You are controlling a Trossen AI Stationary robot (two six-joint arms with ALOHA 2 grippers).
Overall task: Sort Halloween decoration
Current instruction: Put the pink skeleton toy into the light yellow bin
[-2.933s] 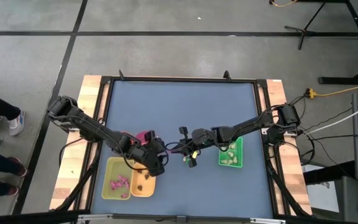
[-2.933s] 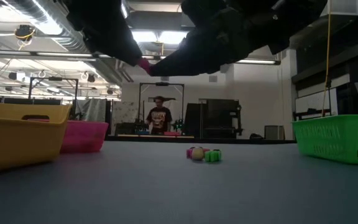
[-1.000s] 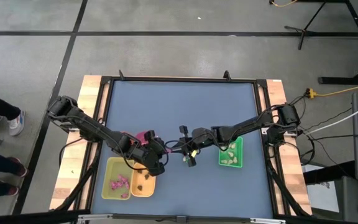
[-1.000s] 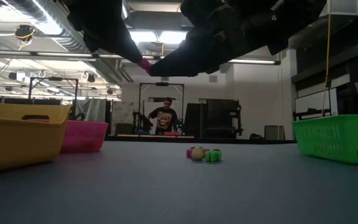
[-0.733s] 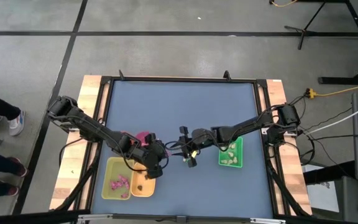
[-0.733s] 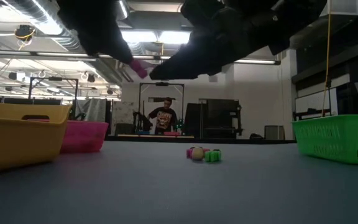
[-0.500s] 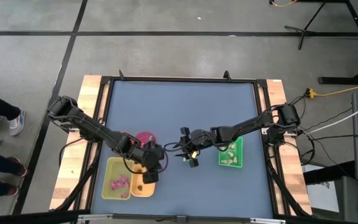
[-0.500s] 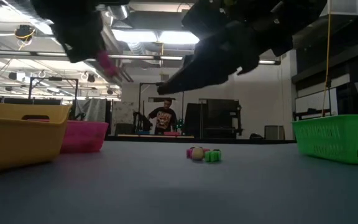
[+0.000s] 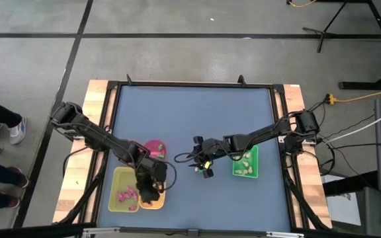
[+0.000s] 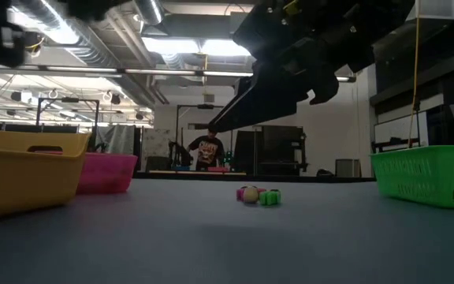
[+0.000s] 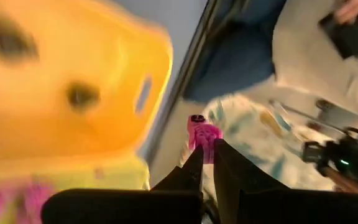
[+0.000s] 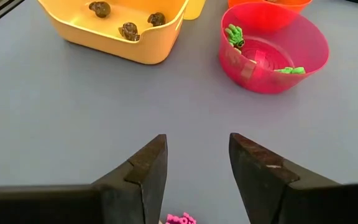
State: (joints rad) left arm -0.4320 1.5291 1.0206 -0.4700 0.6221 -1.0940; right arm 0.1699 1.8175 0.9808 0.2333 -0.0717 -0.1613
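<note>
Magenta trinket [image 11: 204, 135] pinched in closed left tool [image 11: 207, 163], above the yellow trays [image 9: 137, 190].
Carried there presumably for dropping among matching pieces; exact tray blurred. Right tool [image 12: 196, 163] partly open and empty over remaining trinkets [image 10: 257, 195] mid-table [image 9: 190, 119], mostly hidden beneath it.

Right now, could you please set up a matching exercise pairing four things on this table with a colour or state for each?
Things:
1. left gripper
2. right gripper
3. round bowl
4. tray with dark brown trinkets

Colour or state:
A. open and empty
B. orange-yellow
C. pink, with green trinkets inside
D. shut on a magenta trinket

Pairs: 1-D, 2-A, 3-C, 4-B
</note>
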